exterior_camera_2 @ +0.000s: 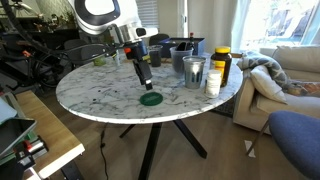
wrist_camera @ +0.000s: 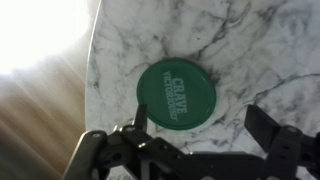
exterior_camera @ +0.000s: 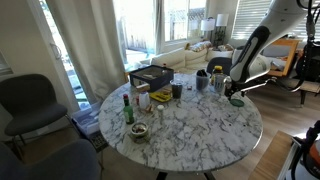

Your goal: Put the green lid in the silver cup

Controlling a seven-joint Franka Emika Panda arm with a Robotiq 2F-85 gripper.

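Observation:
The green lid [wrist_camera: 175, 95] is a flat dark-green disc with pale lettering. It lies on the marble table near its edge, also seen in both exterior views [exterior_camera_2: 151, 98] [exterior_camera: 237, 101]. My gripper [wrist_camera: 198, 122] is open and hangs just above the lid, its fingers set apart on either side of the lid's near rim and holding nothing; it shows in both exterior views [exterior_camera_2: 143, 82] [exterior_camera: 238, 92]. The silver cup [exterior_camera_2: 193, 72] stands upright further in on the table, seen in an exterior view [exterior_camera: 202, 81].
The round marble table [exterior_camera_2: 110, 90] holds a tall green bottle [exterior_camera: 128, 108], a yellow-capped jar [exterior_camera_2: 221, 62], a white bottle [exterior_camera_2: 212, 84], a dark box [exterior_camera: 150, 76] and a small bowl. The table edge [wrist_camera: 92, 70] runs close beside the lid. A sofa [exterior_camera_2: 290, 70] and chairs [exterior_camera: 30, 100] surround it.

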